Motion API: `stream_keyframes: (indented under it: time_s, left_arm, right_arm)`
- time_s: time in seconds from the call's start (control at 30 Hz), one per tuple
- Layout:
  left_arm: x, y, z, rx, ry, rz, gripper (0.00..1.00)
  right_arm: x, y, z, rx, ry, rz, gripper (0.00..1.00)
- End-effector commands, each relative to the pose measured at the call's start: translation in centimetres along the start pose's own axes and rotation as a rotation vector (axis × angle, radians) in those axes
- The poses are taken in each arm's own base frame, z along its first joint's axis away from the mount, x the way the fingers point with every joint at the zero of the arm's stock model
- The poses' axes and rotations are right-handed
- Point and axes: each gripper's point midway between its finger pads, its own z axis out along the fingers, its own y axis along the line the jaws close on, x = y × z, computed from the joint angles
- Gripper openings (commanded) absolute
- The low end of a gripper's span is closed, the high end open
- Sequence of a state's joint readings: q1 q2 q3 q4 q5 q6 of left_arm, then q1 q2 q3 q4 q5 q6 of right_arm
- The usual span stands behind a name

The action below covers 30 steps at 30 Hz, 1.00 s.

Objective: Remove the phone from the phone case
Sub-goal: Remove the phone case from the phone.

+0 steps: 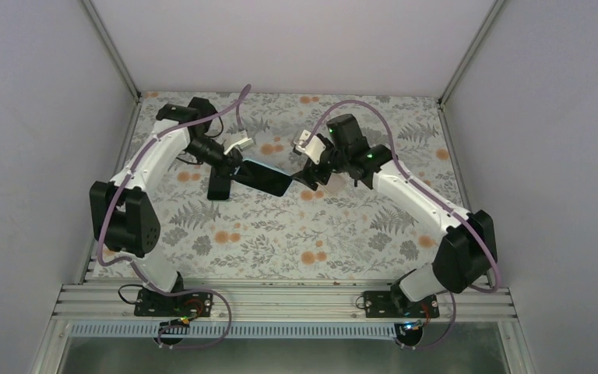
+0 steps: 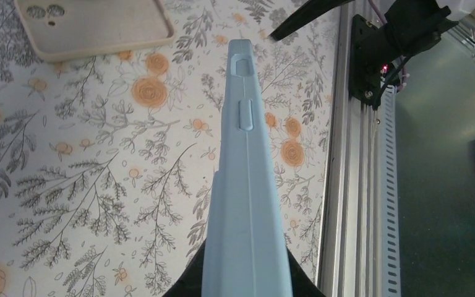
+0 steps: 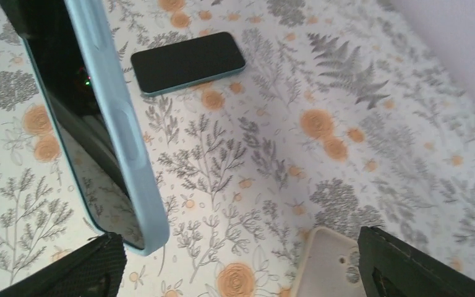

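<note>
A phone in a light-blue case [image 1: 265,178] hangs above the table between the two arms. My left gripper [image 1: 232,166] is shut on one end of it. In the left wrist view the case [image 2: 245,185] shows edge-on, running away from my left gripper [image 2: 245,275]. My right gripper [image 1: 309,173] is open at the phone's other end. In the right wrist view the phone's black screen and blue case rim [image 3: 114,124] reach down to just inside one of my right gripper's [image 3: 241,272] fingers [image 3: 80,272], with no visible contact.
A second dark phone [image 3: 188,62] with a teal edge lies flat on the floral table, under the left wrist in the top view [image 1: 219,185]. An empty beige case [image 2: 93,25] lies below my right gripper [image 3: 331,266]. The metal rail [image 2: 359,185] runs along the near edge.
</note>
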<state>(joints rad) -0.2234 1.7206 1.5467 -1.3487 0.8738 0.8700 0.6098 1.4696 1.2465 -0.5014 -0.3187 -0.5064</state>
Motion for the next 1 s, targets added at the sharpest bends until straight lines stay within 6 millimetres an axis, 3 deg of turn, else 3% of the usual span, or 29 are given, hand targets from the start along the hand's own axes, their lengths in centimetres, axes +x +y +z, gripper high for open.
stream_keyframes:
  time_s: [0.0, 0.27, 0.53, 0.97]
  left_arm:
    - [-2.5, -3.1, -1.5, 0.023, -0.092, 0.114, 0.02]
    - [-2.4, -3.8, -1.5, 0.039, -0.106, 0.119, 0.02]
    - [-2.1, -3.8, -1.5, 0.025, -0.094, 0.122, 0.02]
    - [-2.0, -5.7, -1.2, 0.037, -0.087, 0.168, 0.02]
  right_arm:
    - [0.1, 1.1, 0.7, -0.117, -0.022, 0.030, 0.91]
    - [0.8, 0.0, 1.5, -0.113, -0.031, 0.071, 0.86]
    - [1.6, -1.6, 1.0, -0.105, -0.038, 0.103, 0.86]
    - [1.9, -4.0, 1.6, -0.081, -0.023, 0.110, 0.83]
